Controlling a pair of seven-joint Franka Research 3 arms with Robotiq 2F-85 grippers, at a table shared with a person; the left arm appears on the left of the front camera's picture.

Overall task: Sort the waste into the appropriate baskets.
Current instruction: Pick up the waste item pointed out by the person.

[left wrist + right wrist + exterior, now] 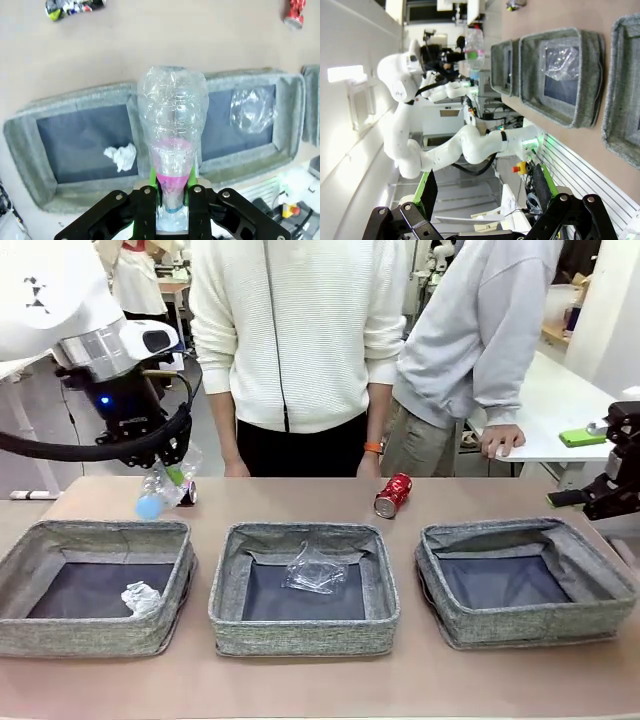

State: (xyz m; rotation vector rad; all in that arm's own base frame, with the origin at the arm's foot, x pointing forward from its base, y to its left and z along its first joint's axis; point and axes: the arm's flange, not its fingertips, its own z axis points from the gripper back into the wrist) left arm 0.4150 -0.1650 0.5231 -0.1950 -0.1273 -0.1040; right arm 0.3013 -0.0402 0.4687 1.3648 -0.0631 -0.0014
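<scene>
The left gripper (172, 187) is clamped on a plastic bottle (172, 115) near its capped end. Beyond the bottle lie 2 baskets, one (30, 150) holding a paper wad (121, 156), the other (290, 125) a plastic cup (251, 111). The right gripper (485, 195) is spread wide, holding nothing.

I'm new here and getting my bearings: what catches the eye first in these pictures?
A clear bottle is clamped in the left jaws, hanging over the table by the left basket. A crumpled cup lies in the middle basket, and a red can lies on the table beyond it.
</scene>
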